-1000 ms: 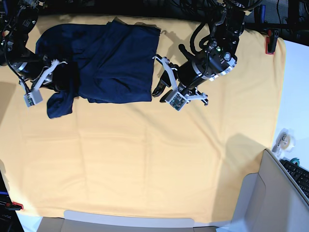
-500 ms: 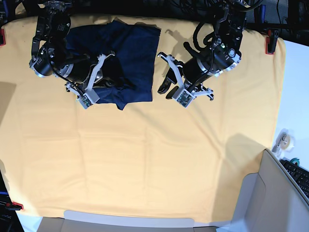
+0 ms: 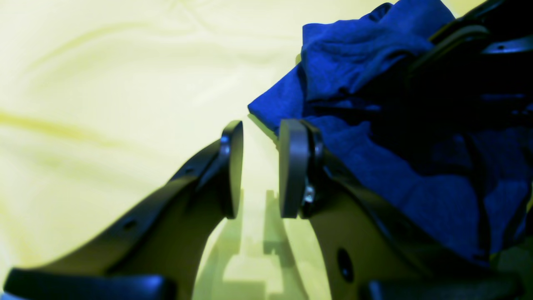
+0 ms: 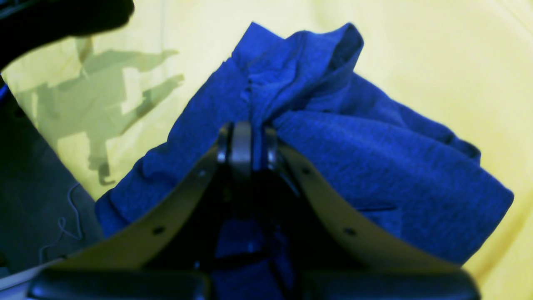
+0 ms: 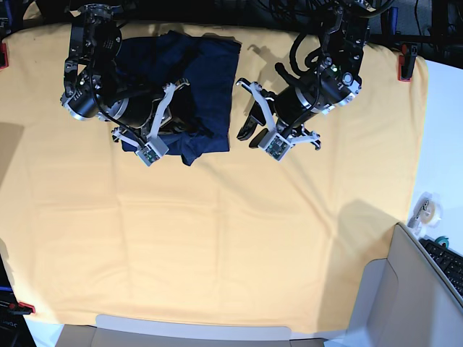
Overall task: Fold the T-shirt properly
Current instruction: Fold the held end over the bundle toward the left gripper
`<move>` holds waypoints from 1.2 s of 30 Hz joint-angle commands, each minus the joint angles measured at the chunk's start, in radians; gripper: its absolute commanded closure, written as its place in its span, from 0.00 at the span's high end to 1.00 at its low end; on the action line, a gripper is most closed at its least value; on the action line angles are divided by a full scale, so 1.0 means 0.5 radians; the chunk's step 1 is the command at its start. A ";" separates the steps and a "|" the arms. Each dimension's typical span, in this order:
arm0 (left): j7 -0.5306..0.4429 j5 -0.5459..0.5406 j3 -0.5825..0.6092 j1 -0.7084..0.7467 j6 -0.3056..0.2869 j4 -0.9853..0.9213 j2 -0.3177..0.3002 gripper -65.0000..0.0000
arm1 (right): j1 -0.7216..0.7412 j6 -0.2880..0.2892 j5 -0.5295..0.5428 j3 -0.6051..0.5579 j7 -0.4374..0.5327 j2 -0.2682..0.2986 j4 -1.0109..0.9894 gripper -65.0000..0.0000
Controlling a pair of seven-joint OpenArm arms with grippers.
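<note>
While the right pincer (image 4: 248, 143) clamps bunched T-shirt (image 4: 374, 166), the left pincer (image 3: 260, 166) hangs slightly parted, empty, beside it.

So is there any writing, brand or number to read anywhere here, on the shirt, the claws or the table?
None can be read.
T-shirt: plain dark blue, no print or label showing.
Yellow cloth: bare, no markings.
Left claw and right claw: plain black pads, no lettering.
Keyboard at the base view's edge: keys too small to read.
</note>
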 commanded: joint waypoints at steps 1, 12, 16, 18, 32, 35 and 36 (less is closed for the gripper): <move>-0.053 -0.017 -0.006 0.007 -0.003 0.038 0.002 0.23 | 0.022 0.006 0.035 -0.026 0.034 0.003 0.025 0.00; -0.053 -0.014 -0.006 0.010 -0.003 0.038 -0.001 0.24 | 0.010 0.003 -0.373 -0.296 0.037 0.003 -0.005 0.15; -0.053 -0.014 -0.006 0.014 -0.003 0.035 -0.001 0.24 | 0.016 0.003 -0.376 -0.293 0.037 0.000 -0.002 0.43; -0.053 -0.014 -0.006 0.014 -0.003 0.035 -0.001 0.24 | 0.026 0.003 -0.376 -0.280 0.037 0.000 -0.002 0.52; -0.053 -0.014 -0.006 0.014 -0.003 0.029 0.005 0.24 | 0.173 0.003 -0.281 -0.047 0.037 -0.098 0.047 0.58; -0.053 -0.014 -0.006 0.014 -0.003 0.029 0.005 0.24 | 0.148 0.003 -0.152 0.367 0.037 -0.135 0.044 0.58; -0.053 -0.014 -0.006 0.014 -0.003 0.029 0.005 0.24 | 0.127 0.003 -0.088 0.539 0.037 -0.135 0.041 0.58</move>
